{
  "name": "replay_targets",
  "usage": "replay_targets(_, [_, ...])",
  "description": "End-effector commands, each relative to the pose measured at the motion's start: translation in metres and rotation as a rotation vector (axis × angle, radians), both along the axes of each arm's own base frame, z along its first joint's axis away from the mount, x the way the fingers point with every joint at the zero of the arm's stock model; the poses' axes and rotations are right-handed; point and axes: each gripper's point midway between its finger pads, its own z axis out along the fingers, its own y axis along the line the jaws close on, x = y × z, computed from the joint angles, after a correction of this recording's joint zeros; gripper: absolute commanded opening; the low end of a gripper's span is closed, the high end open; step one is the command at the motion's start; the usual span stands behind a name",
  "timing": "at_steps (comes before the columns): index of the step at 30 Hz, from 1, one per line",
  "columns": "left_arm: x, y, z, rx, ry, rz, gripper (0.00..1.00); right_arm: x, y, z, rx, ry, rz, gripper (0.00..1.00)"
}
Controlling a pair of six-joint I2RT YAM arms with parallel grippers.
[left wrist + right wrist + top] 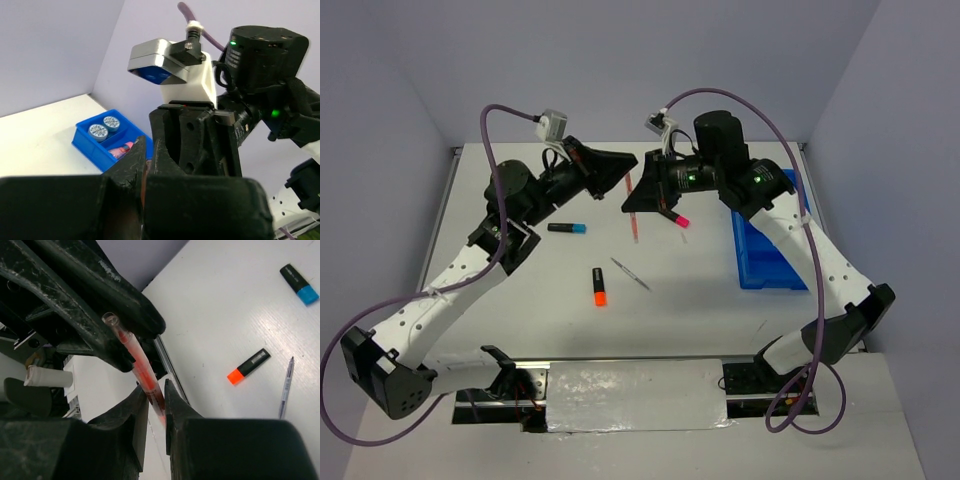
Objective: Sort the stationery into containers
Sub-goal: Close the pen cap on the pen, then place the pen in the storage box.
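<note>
Pink pen (pixel 135 364): pinched between right gripper (pixel 155 391) fingers, centre frame. Left gripper (pixel 620 168): fingers narrow, hold cannot be told. Orange marker (pixel 248 366): print illegible. Left wrist alone shows blue tray (pixel 84 146) holding two discs (pixel 98 132) and pink case (pixel 121 149).

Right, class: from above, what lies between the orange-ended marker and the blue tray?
In the top external view, the thin grey pen lies between the orange-ended marker and the blue tray, nearer the marker; the rest of the stretch is bare.
</note>
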Motion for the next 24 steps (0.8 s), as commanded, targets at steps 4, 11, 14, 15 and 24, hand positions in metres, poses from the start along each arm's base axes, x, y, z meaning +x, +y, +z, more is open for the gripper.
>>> replay_targets(4, [-0.025,-0.009,-0.059,0.326,0.315,-0.11,0.41,0.053,-0.032,0.095,0.273,-0.419,-0.274,0.0])
replay_targets(11, [0.048,0.064,0.077,0.064,0.316,0.264,0.99,0.067,-0.072,-0.016,0.19,-0.198,-0.418,0.0])
replay_targets(14, [0.056,0.091,0.098,-0.015,0.33,0.358,0.99,0.089,-0.134,-0.05,0.178,-0.06,-0.698,0.0])
replay_targets(15, [0.054,0.096,0.091,-0.006,0.337,0.368,0.99,0.091,-0.151,-0.056,0.166,-0.021,-0.794,0.0])
replay_targets(24, [0.039,0.091,-0.06,0.129,0.596,0.322,0.99,0.094,-0.349,-0.152,-0.011,0.271,-1.883,0.04])
